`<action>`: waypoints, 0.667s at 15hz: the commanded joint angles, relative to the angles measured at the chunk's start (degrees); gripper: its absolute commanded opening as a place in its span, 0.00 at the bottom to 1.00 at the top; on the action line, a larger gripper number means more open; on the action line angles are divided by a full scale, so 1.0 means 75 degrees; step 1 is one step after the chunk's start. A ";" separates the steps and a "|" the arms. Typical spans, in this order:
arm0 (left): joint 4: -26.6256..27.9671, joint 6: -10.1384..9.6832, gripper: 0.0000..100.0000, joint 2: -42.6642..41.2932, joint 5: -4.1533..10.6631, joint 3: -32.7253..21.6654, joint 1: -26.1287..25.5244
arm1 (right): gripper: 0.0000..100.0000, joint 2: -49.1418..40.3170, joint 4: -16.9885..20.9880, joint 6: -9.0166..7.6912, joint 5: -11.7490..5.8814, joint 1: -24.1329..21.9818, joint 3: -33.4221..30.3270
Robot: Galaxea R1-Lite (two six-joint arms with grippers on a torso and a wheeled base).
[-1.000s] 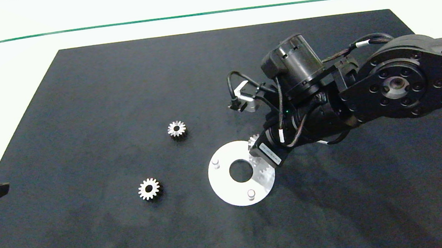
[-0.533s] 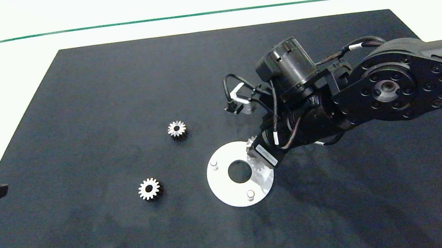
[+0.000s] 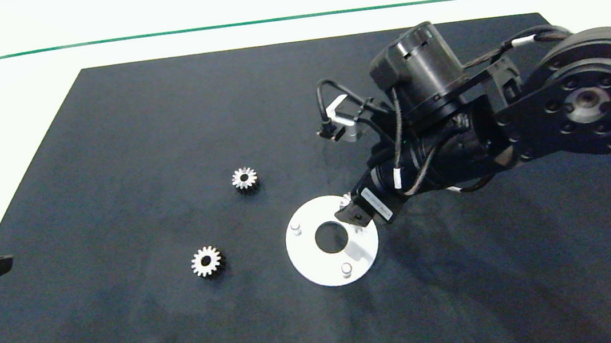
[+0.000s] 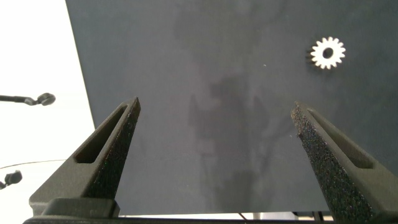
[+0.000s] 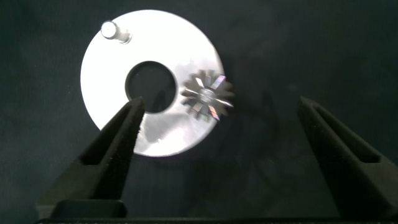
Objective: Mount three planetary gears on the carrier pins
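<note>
Gear (image 5: 208,96) number one is seated on a pin of the white disc (image 3: 309,260); two gears (image 3: 244,178) (image 3: 206,261) are left on the worktop beside the disc. Right claw (image 5: 221,134) is held wide open, empty, above the disc; left claw (image 4: 214,149) is parked open, well away.

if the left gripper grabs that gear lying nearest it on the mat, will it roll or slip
The near gear lies flat on the mat, so it probably won't roll. It looks like solid metal: likely stiff, heavy for its size. Pointed teeth may make it twist in the fingers.
</note>
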 commanded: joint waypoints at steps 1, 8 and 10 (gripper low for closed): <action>0.0045 0.0001 1.00 0.0074 -0.0021 0.0114 -0.0341 | 1.00 -0.1314 0.0042 0.0005 -0.0555 -0.0395 0.0366; -0.1491 -0.1007 1.00 0.1070 0.0143 0.1403 -0.2849 | 1.00 -0.3541 0.0042 -0.0031 -0.0579 -0.2024 0.1385; -0.1596 -0.0960 1.00 0.1105 0.0272 0.1520 -0.3001 | 1.00 -0.3998 0.0031 -0.0007 -0.0579 -0.2024 0.1655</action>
